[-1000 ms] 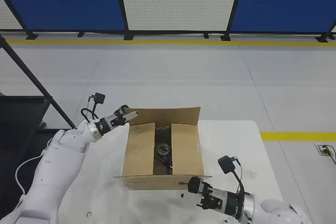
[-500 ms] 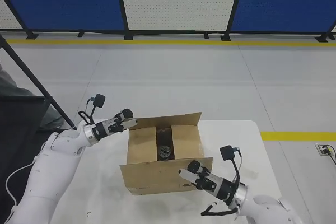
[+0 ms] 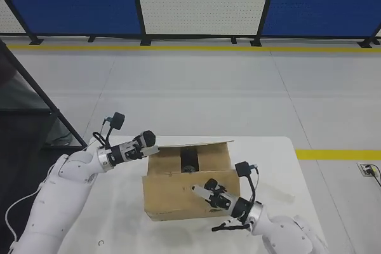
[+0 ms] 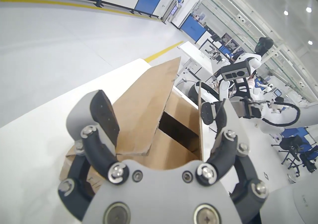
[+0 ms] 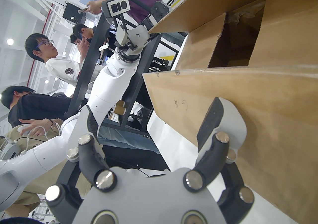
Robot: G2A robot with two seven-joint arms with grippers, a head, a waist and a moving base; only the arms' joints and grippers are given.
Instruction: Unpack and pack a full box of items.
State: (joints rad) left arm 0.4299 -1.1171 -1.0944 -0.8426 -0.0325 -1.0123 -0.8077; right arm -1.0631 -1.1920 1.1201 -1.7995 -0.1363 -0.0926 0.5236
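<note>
Both long flaps have swung up over the box (image 3: 178,204) in the last 1 second; it sits mid-tabletop (image 3: 273,159). The left gripper (image 3: 149,143), fingers spread, straddles the far flap (image 3: 190,145). The right gripper (image 3: 202,191), also spread, pushes the near flap (image 3: 178,181). Best to lower 1 flap first. Free room lies toward the right edge.

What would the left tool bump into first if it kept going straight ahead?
Probably the raised flap of the cardboard box, which stands just ahead of the open left tool. Exact depth is hard to judge.
</note>
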